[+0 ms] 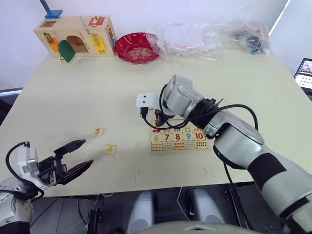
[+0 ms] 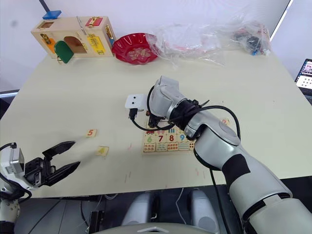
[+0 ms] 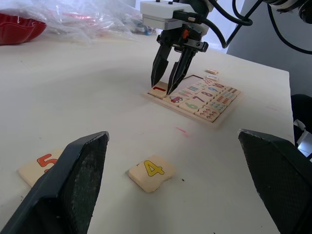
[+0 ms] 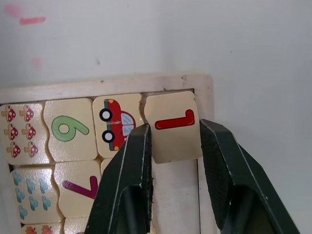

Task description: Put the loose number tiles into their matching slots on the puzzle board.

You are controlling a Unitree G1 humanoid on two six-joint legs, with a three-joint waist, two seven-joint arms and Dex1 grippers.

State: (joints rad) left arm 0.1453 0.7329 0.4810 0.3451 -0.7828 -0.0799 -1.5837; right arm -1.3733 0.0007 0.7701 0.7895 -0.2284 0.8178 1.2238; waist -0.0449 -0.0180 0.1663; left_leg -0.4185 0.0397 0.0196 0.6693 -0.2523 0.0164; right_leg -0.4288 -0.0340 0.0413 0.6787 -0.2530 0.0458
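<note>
The puzzle board (image 4: 97,87) lies right of the table's middle, with numerals 6 to 10, pictures and dots showing. My right gripper (image 4: 174,141) points down at its far left corner slot. Its fingers press both sides of the red 1 tile (image 4: 173,127), which sits slightly askew at that slot. Tile 5 (image 1: 98,131) and the yellow 4 tile (image 1: 111,149) lie loose on the table left of the board. Just short of them, near the front left edge, my left gripper (image 1: 87,153) hovers open and holds nothing. Two more small tiles (image 3: 212,71) lie beyond the board, digits unreadable.
A wooden latch box (image 1: 75,36) with coloured doors stands at the far left. A red bowl (image 1: 136,47) and crumpled clear plastic bags (image 1: 209,34) line the back edge. A laptop (image 1: 304,73) shows past the right edge.
</note>
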